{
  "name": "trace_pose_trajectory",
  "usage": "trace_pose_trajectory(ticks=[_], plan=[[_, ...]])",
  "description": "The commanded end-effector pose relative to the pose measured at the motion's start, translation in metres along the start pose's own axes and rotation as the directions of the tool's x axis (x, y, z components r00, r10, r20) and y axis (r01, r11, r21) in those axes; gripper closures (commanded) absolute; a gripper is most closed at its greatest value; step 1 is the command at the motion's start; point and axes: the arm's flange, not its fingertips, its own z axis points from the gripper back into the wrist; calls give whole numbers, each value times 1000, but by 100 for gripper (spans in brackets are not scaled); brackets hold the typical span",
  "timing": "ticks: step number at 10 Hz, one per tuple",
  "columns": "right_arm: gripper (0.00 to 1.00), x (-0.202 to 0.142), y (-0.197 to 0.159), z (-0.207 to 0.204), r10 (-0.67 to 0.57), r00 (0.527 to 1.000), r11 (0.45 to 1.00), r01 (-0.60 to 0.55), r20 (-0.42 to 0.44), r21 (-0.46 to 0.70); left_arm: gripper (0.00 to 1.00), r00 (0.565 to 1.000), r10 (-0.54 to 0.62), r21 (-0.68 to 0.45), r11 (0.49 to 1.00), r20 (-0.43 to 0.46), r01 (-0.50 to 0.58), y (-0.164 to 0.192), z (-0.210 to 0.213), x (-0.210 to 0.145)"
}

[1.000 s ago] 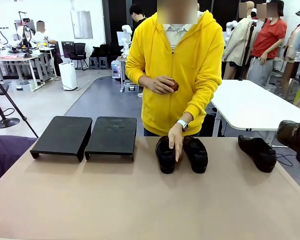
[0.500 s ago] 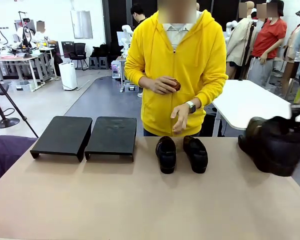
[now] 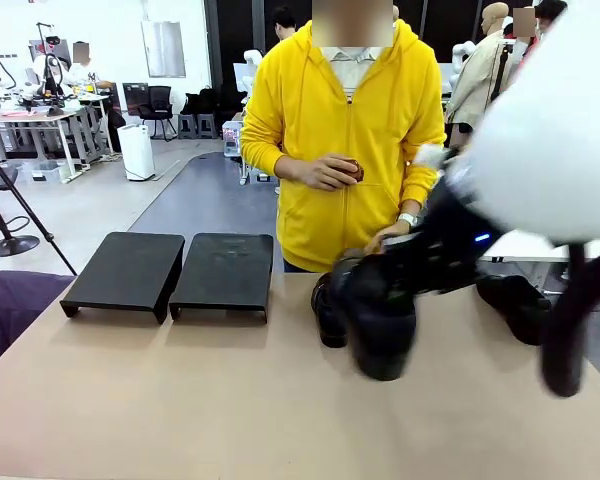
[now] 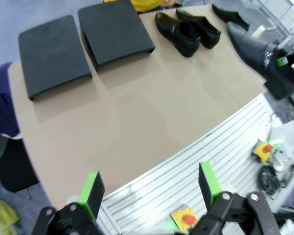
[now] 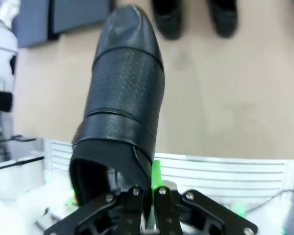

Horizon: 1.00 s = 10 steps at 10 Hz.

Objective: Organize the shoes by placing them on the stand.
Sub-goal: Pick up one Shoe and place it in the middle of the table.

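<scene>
Right fingers (image 5: pixel 156 174) clamped on the heel collar of one shoe (image 5: pixel 127 88) — toe points straight away from them, sole clear of the surface (image 5: pixel 225 98). Just past that toe sits a pair of shoes (image 5: pixel 167 17), side by side on the surface; the stand (image 5: pixel 63 14) lies beyond the toe and off to one side. Left fingers (image 4: pixel 92 190) spread wide, hanging above the surface's near edge — both stand sections well beyond them, pair of shoes farther off to the side, fourth shoe (image 4: pixel 230 14) past the pair. Front view is motion-smeared: the gripped shoe looks to be in front of the pair, apart from the stand, but I can't be sure.
</scene>
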Motion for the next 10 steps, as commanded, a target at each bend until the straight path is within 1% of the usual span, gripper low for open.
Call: trace_pose_trajectory(ticks=[1, 2, 3, 4, 5, 6, 7, 8, 9, 10], plan=[[100, 15, 38, -54, -28, 999, 997, 30, -35, 66, 0, 1000, -7, -11, 1000, 1, 7, 1, 1, 0], [100, 13, 58, -94, -36, 997, 997, 40, -64, 63, 0, 1000, -7, -11, 1000, 1, 7, 1, 1, 0], [100, 13, 70, -126, -49, 997, 996, 52, -56, 67, 0, 1000, -7, -11, 1000, 1, 7, 1, 1, 0], [100, 13, 78, -160, -61, 998, 997, 62, -15, 50, 0, 1000, -7, -11, 1000, 1, 7, 1, 1, 0], [100, 14, 82, -186, -65, 997, 997, 66, -38, 35, 0, 1000, -7, -11, 1000, 1, 7, 1, 1, 0], [100, 16, 84, -208, -91, 995, 996, 92, -41, 22, 0, 1000, -7, -11, 1000, 1, 7, 1, 1, 0], [100, 16, 85, -223, -102, 993, 994, 104, -62, 31, 0, 1000, -7, -11, 1000, 1, 7, 1, 1, 0], [100, 17, 82, -235, -118, 991, 993, 118, -66, 10, 0, 1000, -7, -11, 1000, 1, 7, 1, 1, 0], [100, 17, 79, -245, -128, 991, 992, 128, -28, -13, 0, 1000, -7, -11, 1000, 1, 7, 1, 1, 0], [100, 18, 74, -254, -149, 989, 989, 149, -7, -4, 0, 1000, -7, -11, 1000, 1, 7, 1, 1, 0]])
